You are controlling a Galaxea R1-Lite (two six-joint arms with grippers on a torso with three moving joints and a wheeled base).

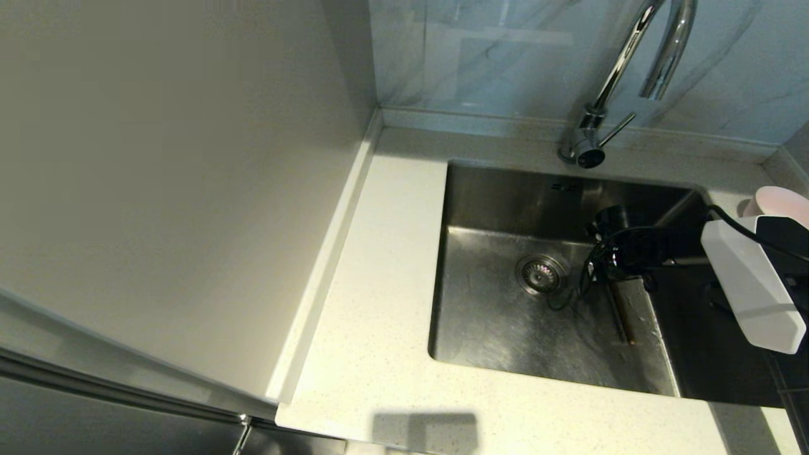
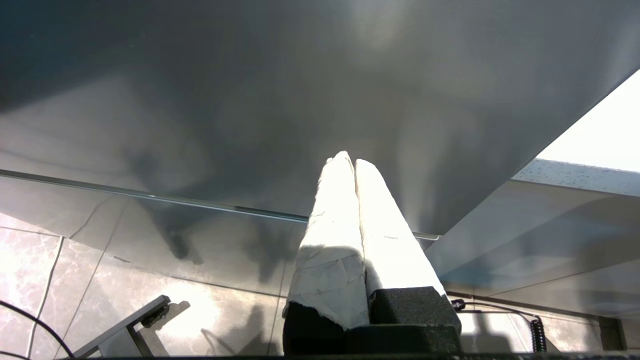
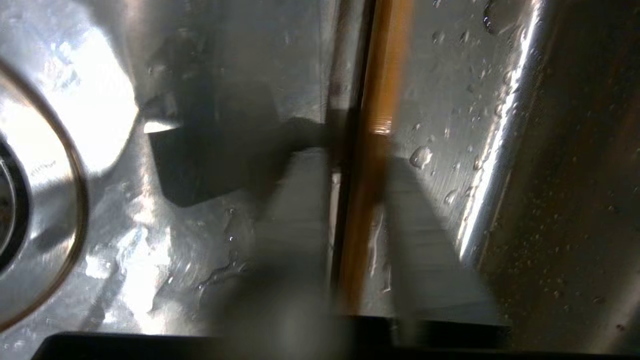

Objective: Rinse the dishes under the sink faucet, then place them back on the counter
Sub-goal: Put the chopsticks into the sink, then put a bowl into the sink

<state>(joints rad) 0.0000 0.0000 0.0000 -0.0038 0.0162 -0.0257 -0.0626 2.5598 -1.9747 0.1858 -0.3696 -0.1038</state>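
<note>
Brown wooden chopsticks (image 3: pixel 372 150) lie wet on the floor of the steel sink (image 1: pixel 505 328), close along its right wall, and also show as chopsticks (image 1: pixel 622 313) in the head view. My right gripper (image 3: pixel 352 160) is down in the basin, open, with one finger on each side of the chopsticks and a gap showing on one side. The pink bowl (image 1: pixel 780 202) sits on the counter at the far right, behind my right arm. The yellow bowl is out of view. The chrome faucet (image 1: pixel 622 69) arches over the back of the sink. My left gripper (image 2: pixel 350 162) is shut and empty, parked low beside the cabinet front.
The round drain strainer (image 1: pixel 540 273) lies left of my right wrist (image 1: pixel 626 253). Off-white speckled counter (image 1: pixel 379 303) runs along the sink's left and front. A tall pale panel (image 1: pixel 158 158) fills the left side. Water drops dot the sink floor.
</note>
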